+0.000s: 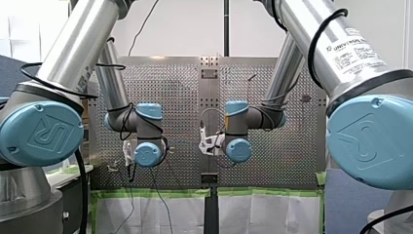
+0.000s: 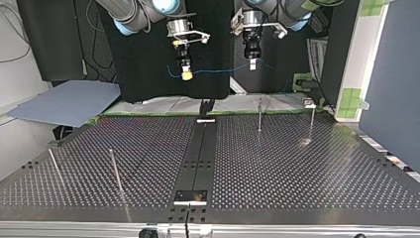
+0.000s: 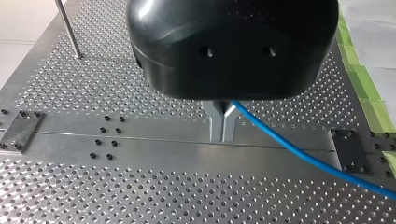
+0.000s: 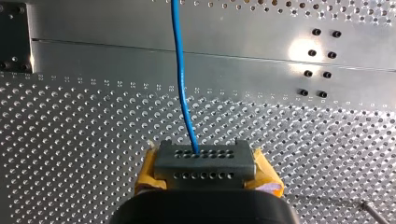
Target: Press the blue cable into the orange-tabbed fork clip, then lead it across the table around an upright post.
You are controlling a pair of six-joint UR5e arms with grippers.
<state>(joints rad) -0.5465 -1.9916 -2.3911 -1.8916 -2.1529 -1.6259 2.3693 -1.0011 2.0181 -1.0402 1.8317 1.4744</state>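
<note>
The blue cable point(image 2: 218, 70) hangs in a slack span between my two grippers, high above the table's far edge in the top view. My left gripper point(image 3: 222, 125) is black with metal fingers, shut on the blue cable point(image 3: 299, 151), which trails away beside it over the plate. My right gripper point(image 4: 201, 156) has yellow pads and is shut on the blue cable point(image 4: 180, 70), which runs straight ahead of it. In the top view my right gripper point(image 2: 186, 74) is at the left and my left gripper point(image 2: 252, 64) at the right. No orange-tabbed clip is visible.
Thin upright posts stand on the perforated table point(image 2: 297, 168): two at the top view's far right point(image 2: 259, 116) point(image 2: 312, 121) and two at its near left point(image 2: 115, 171) point(image 2: 54, 166). A dark rail point(image 2: 200, 158) runs down the middle. One post point(image 3: 69, 28) stands beyond my left gripper.
</note>
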